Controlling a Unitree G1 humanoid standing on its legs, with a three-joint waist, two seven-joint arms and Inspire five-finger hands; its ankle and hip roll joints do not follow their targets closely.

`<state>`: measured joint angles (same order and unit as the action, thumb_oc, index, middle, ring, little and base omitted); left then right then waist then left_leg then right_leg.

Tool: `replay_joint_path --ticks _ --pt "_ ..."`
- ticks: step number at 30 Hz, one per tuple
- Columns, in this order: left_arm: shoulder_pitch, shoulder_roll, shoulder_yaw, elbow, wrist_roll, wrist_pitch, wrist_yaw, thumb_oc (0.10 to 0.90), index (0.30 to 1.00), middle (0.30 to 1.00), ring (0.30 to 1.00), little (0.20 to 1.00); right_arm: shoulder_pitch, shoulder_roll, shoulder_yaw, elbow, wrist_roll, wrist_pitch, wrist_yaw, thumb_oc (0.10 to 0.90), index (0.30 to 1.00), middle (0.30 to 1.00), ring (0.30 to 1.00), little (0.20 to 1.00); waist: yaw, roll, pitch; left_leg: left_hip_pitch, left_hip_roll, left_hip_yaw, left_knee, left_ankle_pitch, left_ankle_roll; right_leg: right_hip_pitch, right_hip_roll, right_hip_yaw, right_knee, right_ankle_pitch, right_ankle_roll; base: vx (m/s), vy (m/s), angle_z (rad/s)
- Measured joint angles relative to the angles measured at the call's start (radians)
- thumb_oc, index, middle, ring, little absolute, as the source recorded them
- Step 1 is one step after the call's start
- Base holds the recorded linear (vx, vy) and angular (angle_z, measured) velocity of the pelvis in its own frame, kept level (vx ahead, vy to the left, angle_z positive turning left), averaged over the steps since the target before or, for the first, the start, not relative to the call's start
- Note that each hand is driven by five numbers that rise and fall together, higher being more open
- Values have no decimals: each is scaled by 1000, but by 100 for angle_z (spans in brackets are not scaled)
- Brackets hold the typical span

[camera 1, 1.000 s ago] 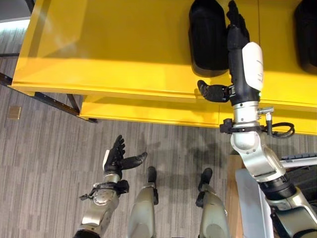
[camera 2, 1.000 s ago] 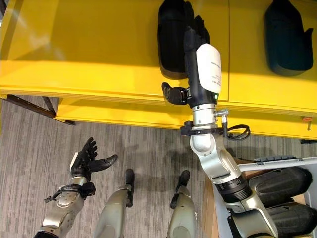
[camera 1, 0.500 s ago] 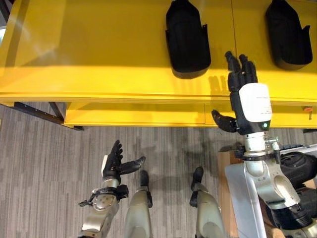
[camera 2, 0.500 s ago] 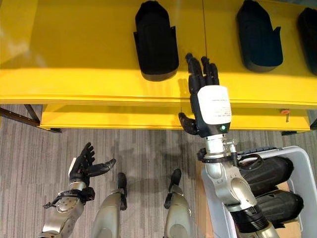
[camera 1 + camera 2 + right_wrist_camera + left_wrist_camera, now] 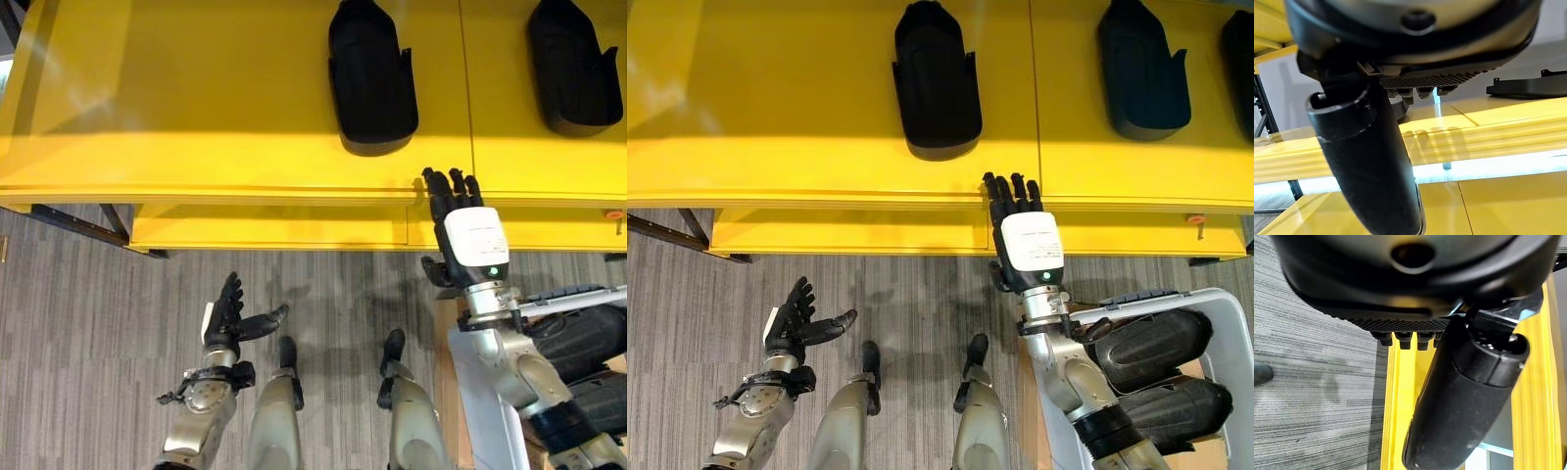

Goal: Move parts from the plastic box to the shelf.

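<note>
Left hand (image 5: 795, 322) hangs low over the floor, fingers (image 5: 799, 294) spread, empty. Black parts (image 5: 936, 80) lie on the yellow shelf (image 5: 774, 108), long axes running front to back. Right hand (image 5: 1027, 245) at the shelf edge, fingers straight, empty. More parts lie crosswise in the plastic box (image 5: 1236, 338).

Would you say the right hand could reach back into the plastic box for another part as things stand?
Probably yes. The right hand is open and empty at the shelf edge, and the plastic box sits just beside its arm with two black parts lying uncovered inside.
</note>
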<state>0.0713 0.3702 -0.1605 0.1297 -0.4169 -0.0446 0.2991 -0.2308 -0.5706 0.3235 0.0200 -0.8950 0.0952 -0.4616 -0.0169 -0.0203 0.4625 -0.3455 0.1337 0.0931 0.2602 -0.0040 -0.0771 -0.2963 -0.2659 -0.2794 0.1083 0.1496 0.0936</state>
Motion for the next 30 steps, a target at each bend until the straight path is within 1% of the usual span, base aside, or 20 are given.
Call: replay_joint_path --ticks 7,11,15,21,24,30 --pt "0 0 -2 4 0 -1 -2 900 1000 1000 1000 1000 -47 -1 19 30 -14 23 4 900 1000 1000 1000 1000 1 21 -11 0 0 -1 -2 1 0 0 1 -1 0 0 0 0 0 0" --pt "-1 0 -4 11 0 -1 -3 900 1000 1000 1000 1000 -75 -1 27 33 -36 25 5 900 1000 1000 1000 1000 3 21 -11 0 0 -1 -2 1 -1 0 1 -1 0 0 0 0 0 0" --pt "-3 -1 -3 14 0 -2 -6 900 1000 1000 1000 1000 -99 -18 56 37 -48 28 11 900 1000 1000 1000 1000 22 21 -11 0 0 -2 -3 1 -1 0 1 -3 0 0 0 0 0 0" --pt "3 -1 -4 19 -1 -2 -6 900 1000 1000 1000 1000 -134 -18 67 74 -71 23 18 900 1000 1000 1000 1000 31 22 -11 -3 -1 -5 -3 1 -1 0 -1 -4 0 -1 0 0 0 0" --pt "2 -1 -4 19 -1 -2 -7 900 1000 1000 1000 1000 -153 -18 77 110 -76 24 35 900 1000 1000 1000 1000 36 23 -10 -5 -1 -8 -5 1 -1 0 -1 -6 0 -3 -1 0 0 0" --pt "-1 -1 -4 20 -1 -3 -25 900 1000 1000 1000 1000 -174 -32 115 115 -77 22 63 900 1000 1000 1000 1000 49 27 -8 -18 -2 -23 -4 2 -3 -2 -1 -24 0 -4 0 12 -1 7"
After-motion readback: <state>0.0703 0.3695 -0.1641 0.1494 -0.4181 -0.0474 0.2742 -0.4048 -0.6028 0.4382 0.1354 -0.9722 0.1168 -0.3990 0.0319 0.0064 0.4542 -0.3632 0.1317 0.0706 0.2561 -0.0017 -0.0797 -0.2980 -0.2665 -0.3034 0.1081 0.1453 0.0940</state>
